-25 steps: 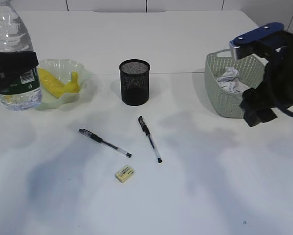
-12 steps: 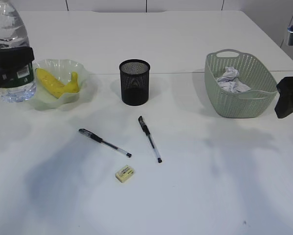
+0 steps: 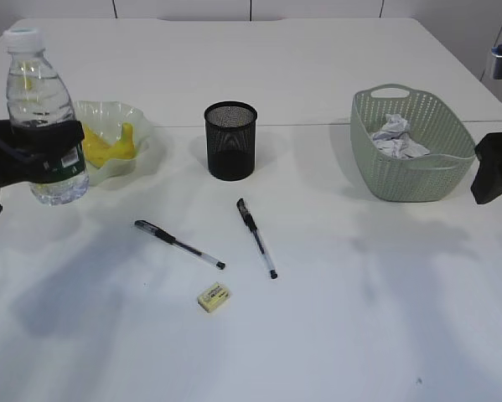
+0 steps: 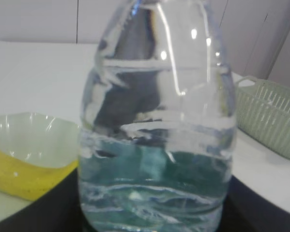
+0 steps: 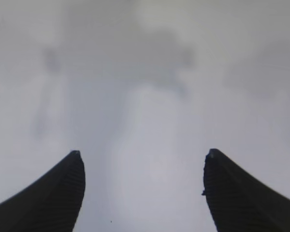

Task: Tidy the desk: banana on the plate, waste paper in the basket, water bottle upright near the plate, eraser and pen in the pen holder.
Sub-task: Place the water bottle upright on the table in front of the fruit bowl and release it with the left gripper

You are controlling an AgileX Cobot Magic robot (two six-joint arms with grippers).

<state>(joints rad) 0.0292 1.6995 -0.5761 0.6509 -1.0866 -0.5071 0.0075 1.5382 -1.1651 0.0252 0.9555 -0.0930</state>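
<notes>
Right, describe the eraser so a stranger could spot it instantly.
Start at the black mesh pen holder mid-table and come toward the near edge, past the two pens. Below them lies the eraser: the only small, pale yellow block, not long and thin.

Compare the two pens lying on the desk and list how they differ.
The left pen lies at a shallow slant, its dark grip up-left and tip down-right; the right pen lies steeper, nearly lengthwise toward the pen holder. The left pen sits farther from the holder, the right pen just below it. Both look alike, lie flat, untouched.
</notes>
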